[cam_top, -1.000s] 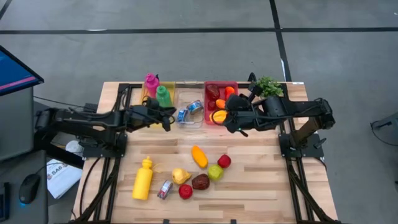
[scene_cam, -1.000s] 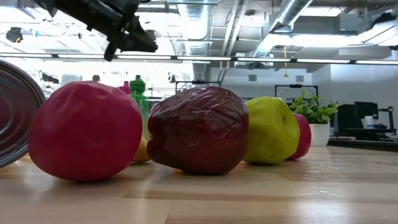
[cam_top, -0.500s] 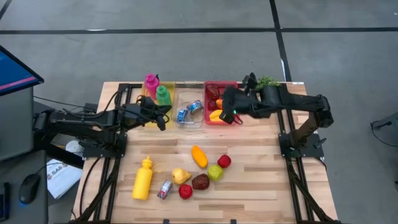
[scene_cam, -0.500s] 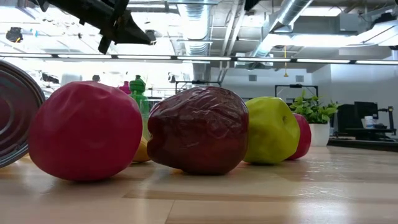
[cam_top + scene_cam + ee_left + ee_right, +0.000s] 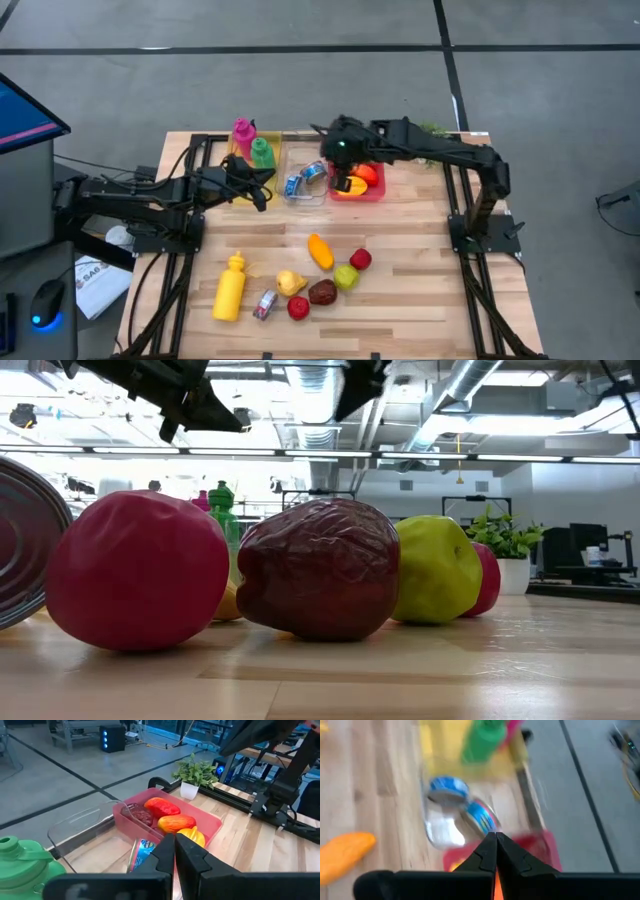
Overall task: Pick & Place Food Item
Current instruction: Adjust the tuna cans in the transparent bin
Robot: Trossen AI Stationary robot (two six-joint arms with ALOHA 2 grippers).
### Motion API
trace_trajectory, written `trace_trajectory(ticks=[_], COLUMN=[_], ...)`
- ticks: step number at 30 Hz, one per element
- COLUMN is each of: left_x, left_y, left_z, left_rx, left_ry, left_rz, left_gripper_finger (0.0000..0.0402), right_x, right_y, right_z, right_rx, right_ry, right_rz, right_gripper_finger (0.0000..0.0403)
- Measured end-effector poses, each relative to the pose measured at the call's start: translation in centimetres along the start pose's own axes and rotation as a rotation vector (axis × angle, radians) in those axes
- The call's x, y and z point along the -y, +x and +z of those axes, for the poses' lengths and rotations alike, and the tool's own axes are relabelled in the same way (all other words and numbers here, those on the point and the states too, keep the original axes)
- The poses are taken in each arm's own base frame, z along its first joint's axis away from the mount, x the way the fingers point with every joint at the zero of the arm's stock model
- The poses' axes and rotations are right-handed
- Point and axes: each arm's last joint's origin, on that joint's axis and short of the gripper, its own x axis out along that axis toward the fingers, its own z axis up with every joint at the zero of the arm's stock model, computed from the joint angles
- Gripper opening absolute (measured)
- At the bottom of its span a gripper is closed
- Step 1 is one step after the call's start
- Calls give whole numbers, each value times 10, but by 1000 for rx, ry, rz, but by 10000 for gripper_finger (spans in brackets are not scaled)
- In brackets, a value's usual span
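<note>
As the red plastic bin [image 5: 372,187] collected fruit, the right gripper [image 5: 337,160] above it and the left gripper [image 5: 262,188] were closed, both empty.

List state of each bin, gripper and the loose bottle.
left gripper: shut, empty, beside the yellow bin
right gripper: shut, empty, over the red bin
red bin: holds fruit
clear bin: holds two cans
yellow bin: two bottles upright
yellow bottle: lying on table
</note>
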Motion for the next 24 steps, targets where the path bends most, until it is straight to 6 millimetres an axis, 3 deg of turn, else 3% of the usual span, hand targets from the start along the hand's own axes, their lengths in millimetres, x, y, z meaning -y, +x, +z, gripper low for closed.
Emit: trace_trajectory(ticks=[4, 13, 18, 24], left_x=[0, -7, -15, -28], left_y=[-1, -1, 3, -3], left_z=[1, -2, 1, 10], left_rx=[3, -52, -56, -22], left_ry=[13, 111, 137, 134], left_rz=[2, -37, -51, -51], left_gripper_finger=[2, 2, 2, 2], right_x=[10, 38, 43, 44], right_y=[23, 59, 70, 70], right_z=[7, -1, -2, -1], right_rx=[49, 6, 6, 18], right_ry=[-16, 71, 85, 91], right_rz=[20, 64, 60, 56], right_gripper_finger=[1, 1, 1, 1])
